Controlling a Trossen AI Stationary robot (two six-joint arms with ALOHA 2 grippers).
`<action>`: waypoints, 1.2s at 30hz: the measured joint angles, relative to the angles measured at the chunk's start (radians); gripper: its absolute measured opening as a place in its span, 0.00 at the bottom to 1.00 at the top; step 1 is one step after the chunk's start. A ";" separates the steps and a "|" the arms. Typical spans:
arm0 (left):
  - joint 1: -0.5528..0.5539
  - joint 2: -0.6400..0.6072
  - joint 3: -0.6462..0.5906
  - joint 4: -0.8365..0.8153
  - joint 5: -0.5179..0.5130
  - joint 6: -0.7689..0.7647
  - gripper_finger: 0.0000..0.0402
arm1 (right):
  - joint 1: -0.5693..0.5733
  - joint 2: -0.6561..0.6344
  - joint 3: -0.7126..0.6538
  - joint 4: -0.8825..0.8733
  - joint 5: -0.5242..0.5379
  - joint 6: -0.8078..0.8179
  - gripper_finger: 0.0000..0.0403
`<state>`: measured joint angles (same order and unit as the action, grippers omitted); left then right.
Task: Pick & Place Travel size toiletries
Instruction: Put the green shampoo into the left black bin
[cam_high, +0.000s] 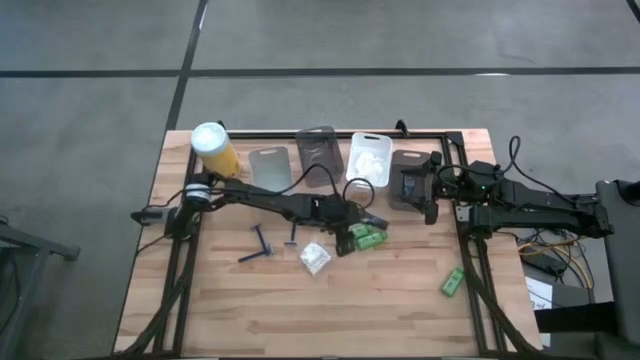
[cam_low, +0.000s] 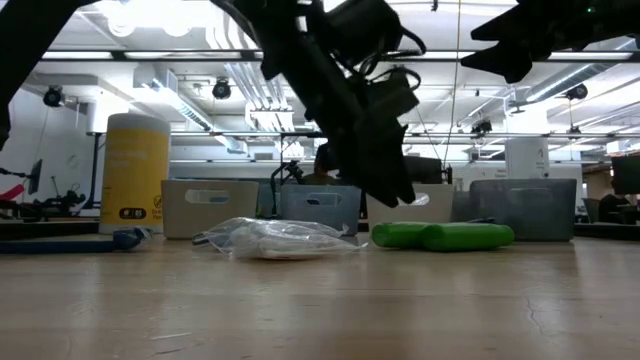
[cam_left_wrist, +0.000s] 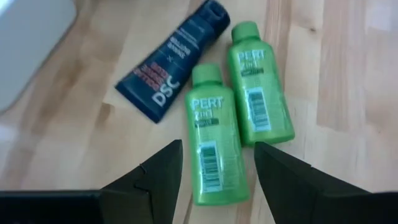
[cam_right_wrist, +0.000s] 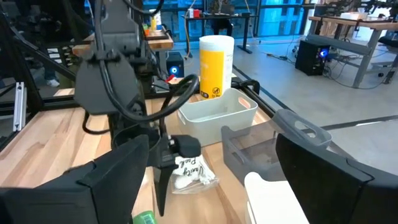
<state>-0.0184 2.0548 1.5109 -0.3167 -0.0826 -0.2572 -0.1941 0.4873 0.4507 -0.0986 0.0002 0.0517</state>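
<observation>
- We see bright ceiling lights flaring in the low view, arms silhouetted.
- Left wrist view looks soft; green tubes (cam_left_wrist: 239, 124) slightly blurred.

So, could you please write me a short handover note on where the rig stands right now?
Left end effector: open, hovering over one of two small green plastic bottles lying side by side at table centre, not gripping. A dark blue tube lies beside them.
Right end effector: open, empty, above the row of bins.
On the table: crinkly white packet, dark blue razors, a third green bottle near the right edge.
Done: white items sit in the white bin.
Left: everything else.
</observation>
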 joint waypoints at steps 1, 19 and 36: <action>-0.001 0.000 -0.016 0.021 0.000 -0.004 0.51 | 0.000 0.000 0.000 0.000 0.000 0.000 0.85; -0.013 0.058 -0.090 0.155 0.004 0.028 0.51 | 0.000 0.001 0.000 0.001 0.000 0.000 0.72; -0.014 0.063 -0.090 0.153 -0.069 0.108 0.41 | 0.000 0.000 0.000 0.000 0.000 0.000 0.61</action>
<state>-0.0326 2.1173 1.4212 -0.1639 -0.1513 -0.1497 -0.1942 0.4877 0.4507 -0.0986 0.0002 0.0517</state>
